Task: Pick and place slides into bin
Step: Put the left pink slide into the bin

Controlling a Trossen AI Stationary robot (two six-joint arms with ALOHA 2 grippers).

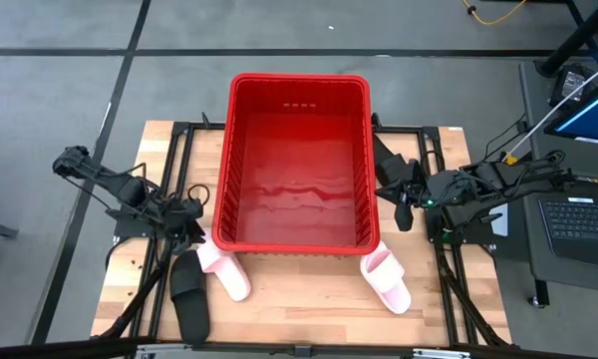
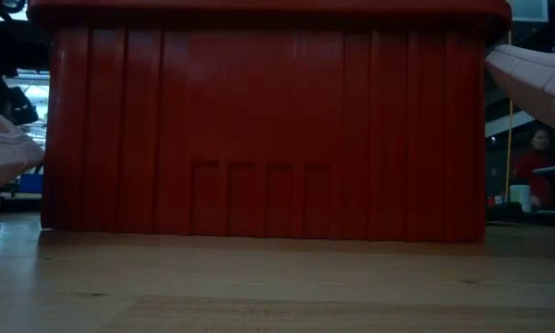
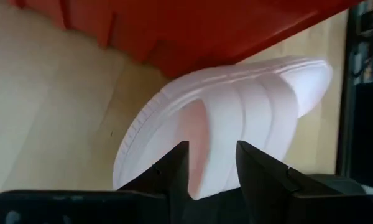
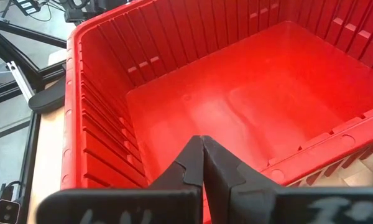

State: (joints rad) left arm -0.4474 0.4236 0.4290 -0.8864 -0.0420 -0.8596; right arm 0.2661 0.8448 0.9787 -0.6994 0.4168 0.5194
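Mid-table: red bin (image 1: pixel 297 165), empty, blocking most of the low view.
Left gripper (image 3: pixel 211 163) straddles pink slide (image 1: pixel 224 266) at bin's near-left corner, grip unclear; right gripper (image 4: pixel 202 163) shut, empty, at bin's right rim; black slide (image 1: pixel 189 297) partly hidden by the arm.

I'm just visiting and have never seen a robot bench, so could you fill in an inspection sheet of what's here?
Surface: wooden table on a dark frame.
Job's things: red bin, nothing inside; pink slide and black slide near its left front corner; second pink slide at the right front; second black slide at the bin's right side, partly hidden by the right arm.
Clutter: nothing seen.
Grippers: left gripper open around the pink slide's strap; right gripper shut, empty, over the bin's right rim.
Cables: yellow cable on the floor.
Surroundings: laptop to the right.
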